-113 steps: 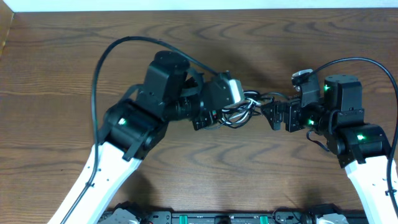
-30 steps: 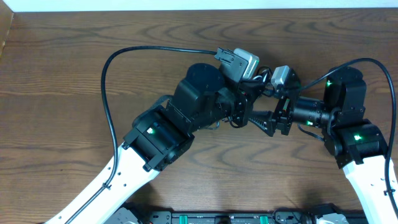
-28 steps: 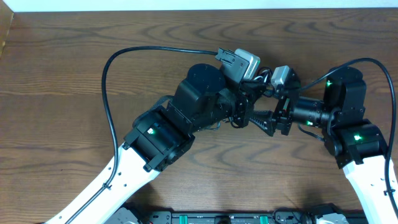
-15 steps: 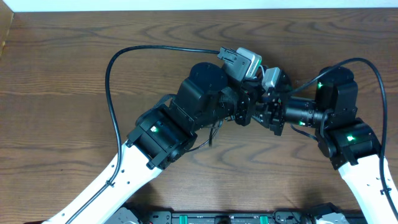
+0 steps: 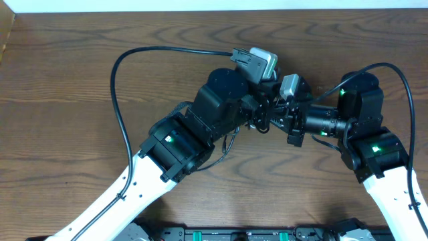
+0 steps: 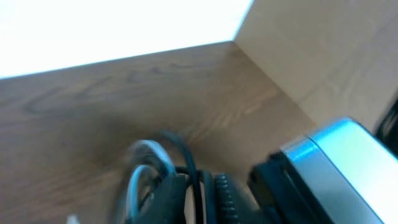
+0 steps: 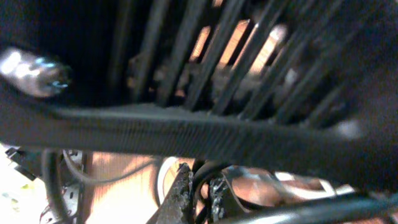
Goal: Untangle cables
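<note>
Both arms meet nose to nose over the middle of the table (image 5: 60,87), so the knot is boxed in between them and mostly hidden from overhead. Left end effector (image 5: 269,122) and right end effector (image 5: 289,127) sit almost tip to tip, presumably so each can take a different strand of the same tangle and pull against the other. The cables are at that meeting point. The left wrist view, blurred, shows a white cable (image 6: 142,165) looped beside a black cable (image 6: 185,155), both right up against a ribbed black finger (image 6: 222,194). Can't tell if they are lifted or lying on the wood. Right end effector is pressed together: the right wrist view has its fingertips (image 7: 184,194) closed at the bottom edge, with dark cords running across close in front. Whether a strand is actually trapped between them isn't readable. Left end effector: cannot tell spread or closed, its own view is too smeared and the overhead view is blocked. The other arm's silver camera housing (image 6: 329,165) fills the right of the left wrist view, which shows how tightly the two are packed. Thick black arm wire (image 5: 120,80) arcs off to the left, not part of the job. Judgement: mid-untangle, a grab at the knot, strands not yet separated. The risk is pinching both cords together or the fingers colliding.
</note>
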Controlling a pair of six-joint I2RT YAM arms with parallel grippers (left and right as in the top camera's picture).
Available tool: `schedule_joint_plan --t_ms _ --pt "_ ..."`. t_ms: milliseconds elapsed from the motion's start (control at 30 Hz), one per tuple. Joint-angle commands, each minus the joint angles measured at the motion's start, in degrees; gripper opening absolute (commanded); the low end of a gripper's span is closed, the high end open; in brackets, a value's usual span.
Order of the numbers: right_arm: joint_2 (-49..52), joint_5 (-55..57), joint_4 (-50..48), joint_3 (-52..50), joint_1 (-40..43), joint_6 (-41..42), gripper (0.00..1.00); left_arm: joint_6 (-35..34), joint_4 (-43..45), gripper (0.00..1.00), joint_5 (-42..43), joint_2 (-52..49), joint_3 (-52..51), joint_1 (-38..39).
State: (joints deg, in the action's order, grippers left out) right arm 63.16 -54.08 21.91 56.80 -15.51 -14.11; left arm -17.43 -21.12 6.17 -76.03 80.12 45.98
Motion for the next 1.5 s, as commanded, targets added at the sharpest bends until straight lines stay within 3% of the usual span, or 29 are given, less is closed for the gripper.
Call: schedule_joint_plan --t_ms 0,33,100,200,433,700,900,1100,1300,1467 --pt "-0.3 -1.6 -0.3 0.9 0.7 -0.3 0.01 3.2 0.2 0.50 -5.9 0.0 0.4 0.0" --pt "-0.3 -1.6 -0.3 0.9 0.9 -0.3 0.01 5.2 0.2 0.68 -5.9 0.0 0.4 0.0" --pt "-0.3 -1.6 -0.3 0.9 1.4 -0.3 0.01 8.7 0.0 0.86 -5.8 0.2 0.4 0.0" --pt "-0.3 -1.6 -0.2 0.9 2.1 -0.3 0.01 11.3 -0.5 0.87 -6.6 0.8 0.4 0.0" --pt "-0.3 -1.6 -0.2 0.9 2.5 -0.3 0.01 11.3 -4.6 0.87 -17.9 1.7 0.4 0.0" --pt "-0.3 -1.6 -0.2 0.9 3.2 -0.3 0.01 11.4 -13.8 0.87 -26.1 1.9 0.4 -0.1" --pt "-0.4 -2.1 -0.4 0.9 5.4 0.0 0.01 11.4 -19.7 0.87 -26.9 1.9 0.4 -1.9" --pt "-1.8 -6.7 -2.8 0.9 7.4 0.4 0.01 12.0 -21.3 0.87 -19.4 1.8 0.4 -4.0" --pt "-3.4 -11.6 -7.1 0.9 9.4 3.2 0.05 26.5 -22.4 0.87 -0.5 1.8 0.4 -4.3" --pt "-4.2 -16.2 -10.1 1.0 10.6 3.4 0.04 31.8 -23.6 0.86 2.4 1.7 0.4 -4.3"
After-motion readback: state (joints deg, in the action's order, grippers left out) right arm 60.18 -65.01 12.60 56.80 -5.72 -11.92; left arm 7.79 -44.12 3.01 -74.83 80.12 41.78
